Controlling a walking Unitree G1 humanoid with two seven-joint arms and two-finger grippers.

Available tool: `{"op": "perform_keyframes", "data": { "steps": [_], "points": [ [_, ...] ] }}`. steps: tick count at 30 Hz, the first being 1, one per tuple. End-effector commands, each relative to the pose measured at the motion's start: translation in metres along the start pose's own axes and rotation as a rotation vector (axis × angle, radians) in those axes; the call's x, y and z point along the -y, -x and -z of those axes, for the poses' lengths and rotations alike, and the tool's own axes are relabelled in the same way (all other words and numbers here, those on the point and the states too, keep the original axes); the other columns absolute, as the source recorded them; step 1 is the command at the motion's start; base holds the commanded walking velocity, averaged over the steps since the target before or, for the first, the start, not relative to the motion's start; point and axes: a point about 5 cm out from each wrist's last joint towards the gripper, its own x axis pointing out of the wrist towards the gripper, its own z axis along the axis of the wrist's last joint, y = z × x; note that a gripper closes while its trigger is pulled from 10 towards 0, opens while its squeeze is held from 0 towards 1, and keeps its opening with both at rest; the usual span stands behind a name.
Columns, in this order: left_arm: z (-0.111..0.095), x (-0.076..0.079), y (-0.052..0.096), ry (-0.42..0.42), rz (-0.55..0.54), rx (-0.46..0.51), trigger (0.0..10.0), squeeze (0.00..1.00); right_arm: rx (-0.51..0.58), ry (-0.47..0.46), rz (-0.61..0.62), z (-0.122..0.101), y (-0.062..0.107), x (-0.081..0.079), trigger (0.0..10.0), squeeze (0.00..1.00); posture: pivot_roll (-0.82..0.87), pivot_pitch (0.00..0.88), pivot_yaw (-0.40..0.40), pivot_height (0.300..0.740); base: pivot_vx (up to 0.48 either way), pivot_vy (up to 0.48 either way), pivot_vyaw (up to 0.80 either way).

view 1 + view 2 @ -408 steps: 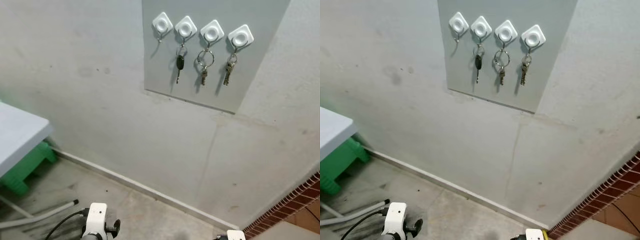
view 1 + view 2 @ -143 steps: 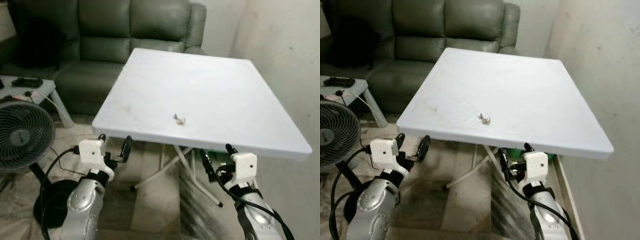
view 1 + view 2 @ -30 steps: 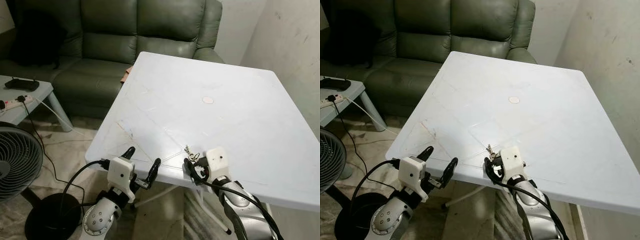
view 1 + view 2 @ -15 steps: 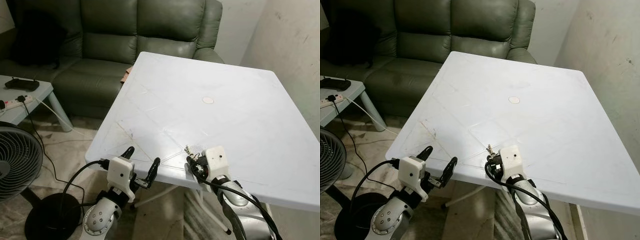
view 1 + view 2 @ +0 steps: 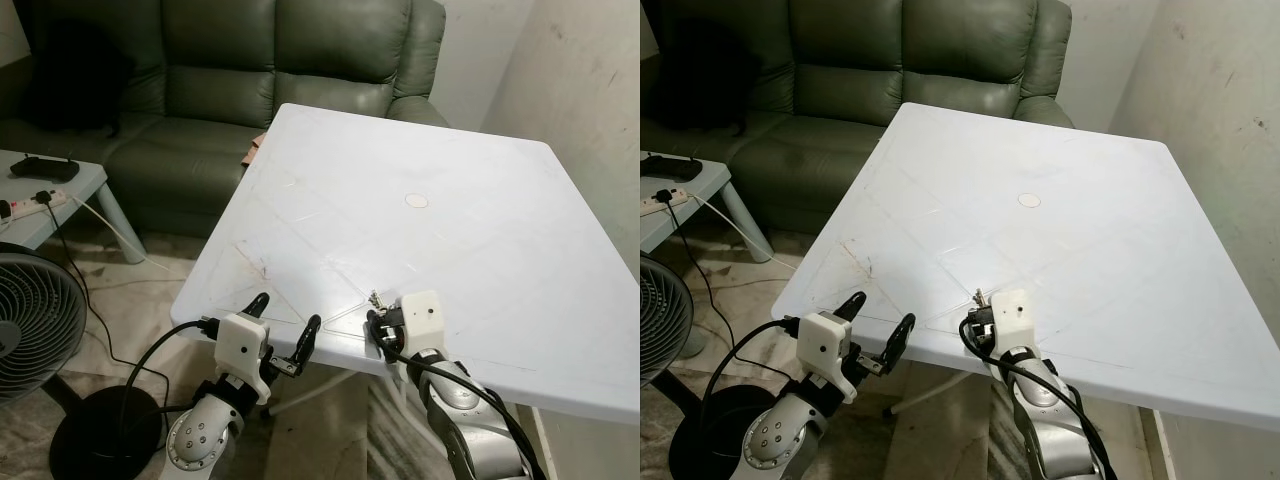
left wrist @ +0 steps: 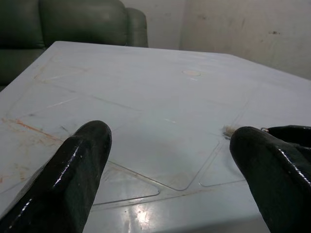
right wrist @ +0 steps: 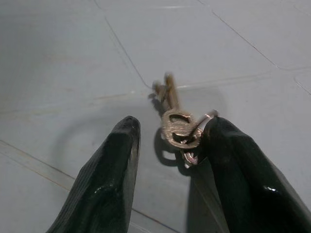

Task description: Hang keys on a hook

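Right gripper (image 7: 167, 145) fingers are apart around the keys (image 7: 179, 127) on the table (image 5: 470, 240); centre them, then close gently.

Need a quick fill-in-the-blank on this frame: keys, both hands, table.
1. The keys lie on the white ____.
2. The right hand has its fingers on either side of the ____.
3. The left hand hovers at the table's near edge with its fingers ____.
4. Behind the table stands a dark green ____.

Missing words: table; keys; open; sofa
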Motion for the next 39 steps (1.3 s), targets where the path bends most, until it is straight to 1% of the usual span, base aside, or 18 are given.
{"op": "perform_keyframes", "data": {
  "steps": [1, 3, 6, 7, 8, 9, 11, 13, 14, 16, 20, 21, 22, 23, 24, 25, 26, 39],
  "points": [
    [-0.0065, -0.0002, -0.0025, -0.014, 0.003, 0.021, 10.0, 0.00, -0.003, 0.011, 0.023, -0.0025, -0.0021, 0.0018, 10.0, 0.00, 0.00, 0.000, -0.069, 0.740, 0.000, 0.000, 0.00],
    [-0.0064, -0.0001, -0.0025, -0.012, 0.004, 0.021, 10.0, 0.00, -0.005, 0.021, 0.059, -0.0026, -0.0032, 0.0052, 10.0, 0.00, 0.00, 0.000, -0.069, 0.740, 0.000, 0.000, 0.00],
    [-0.0067, 0.0001, -0.0028, -0.011, 0.004, 0.022, 10.0, 0.00, 0.003, 0.027, 0.073, -0.0039, -0.0035, 0.0063, 10.0, 0.00, 0.00, 0.000, -0.069, 0.740, 0.000, 0.000, 0.00],
    [-0.0068, 0.0001, -0.0029, -0.011, 0.004, 0.022, 10.0, 0.00, 0.009, 0.033, 0.083, -0.0047, -0.0036, 0.0068, 9.8, 0.00, 0.00, 0.000, -0.069, 0.740, 0.000, 0.000, 0.00],
    [-0.0067, 0.0002, -0.0028, -0.011, 0.004, 0.022, 10.0, 0.00, 0.009, 0.037, 0.090, -0.0048, -0.0038, 0.0070, 8.3, 0.00, 0.00, 0.000, -0.069, 0.740, 0.000, 0.000, 0.00],
    [-0.0065, 0.0005, -0.0025, -0.009, 0.004, 0.022, 10.0, 0.00, 0.018, 0.038, 0.096, -0.0051, -0.0036, 0.0072, 5.5, 0.00, 0.00, 0.000, -0.069, 0.740, 0.000, 0.000, 0.00],
    [-0.0064, 0.0006, -0.0023, -0.009, 0.004, 0.022, 10.0, 0.00, 0.024, 0.039, 0.098, -0.0054, -0.0035, 0.0073, 5.5, 0.00, 0.00, 0.000, -0.069, 0.740, 0.000, 0.000, 0.00],
    [-0.0063, 0.0006, -0.0022, -0.007, 0.004, 0.021, 10.0, 0.00, 0.021, 0.034, 0.091, -0.0050, -0.0034, 0.0067, 4.4, 0.00, 0.00, 0.000, -0.070, 0.740, 0.000, 0.000, 0.00],
    [-0.0062, 0.0007, -0.0022, -0.009, 0.004, 0.021, 10.0, 0.00, 0.023, 0.034, 0.090, -0.0051, -0.0034, 0.0066, 4.1, 0.00, 0.00, 0.000, -0.070, 0.740, 0.000, 0.000, 0.00],
    [-0.0062, 0.0009, -0.0023, -0.010, 0.004, 0.020, 10.0, 0.00, 0.026, 0.036, 0.089, -0.0054, -0.0035, 0.0066, 4.0, 0.00, 0.00, 0.000, -0.070, 0.740, 0.000, 0.000, 0.00],
    [-0.0060, 0.0011, -0.0022, -0.007, 0.004, 0.020, 10.0, 0.00, 0.028, 0.038, 0.095, -0.0051, -0.0032, 0.0067, 4.5, 0.00, 0.00, 0.000, -0.068, 0.740, 0.000, 0.000, 0.00],
    [-0.0060, 0.0013, -0.0023, -0.008, 0.005, 0.020, 10.0, 0.00, 0.029, 0.032, 0.090, -0.0050, -0.0033, 0.0066, 5.2, 0.00, 0.00, 0.000, -0.068, 0.740, 0.000, 0.000, 0.00],
    [-0.0061, 0.0014, -0.0024, -0.009, 0.006, 0.020, 10.0, 0.00, 0.030, 0.028, 0.087, -0.0050, -0.0034, 0.0067, 6.5, 0.00, 0.00, 0.000, -0.068, 0.740, 0.000, 0.000, 0.00],
    [-0.0061, 0.0015, -0.0024, -0.009, 0.007, 0.020, 10.0, 0.00, 0.034, 0.030, 0.087, -0.0052, -0.0033, 0.0068, 6.7, 0.00, 0.00, 0.000, -0.067, 0.740, 0.000, 0.000, 0.00],
    [-0.0061, 0.0015, -0.0025, -0.009, 0.008, 0.020, 10.0, 0.00, 0.044, 0.032, 0.084, -0.0058, -0.0032, 0.0069, 7.6, 0.00, 0.00, 0.000, -0.067, 0.740, 0.000, 0.000, 0.00],
    [-0.0059, 0.0015, -0.0024, -0.009, 0.008, 0.020, 10.0, 0.00, 0.048, 0.031, 0.081, -0.0060, -0.0031, 0.0067, 7.6, 0.00, 0.00, 0.000, -0.066, 0.740, 0.000, 0.000, 0.00],
    [-0.0058, 0.0017, -0.0025, -0.009, 0.009, 0.019, 10.0, 0.00, 0.044, 0.030, 0.080, -0.0057, -0.0032, 0.0069, 10.0, 0.00, 0.00, 0.000, -0.065, 0.740, 0.000, 0.000, 0.00],
    [-0.0068, 0.0026, -0.0041, -0.011, 0.022, 0.020, 10.0, 0.00, 0.065, 0.003, 0.059, -0.0056, -0.0015, 0.0077, 10.0, 0.00, 0.00, 0.000, -0.059, 0.740, 0.000, 0.000, 0.00]
  ]
}}
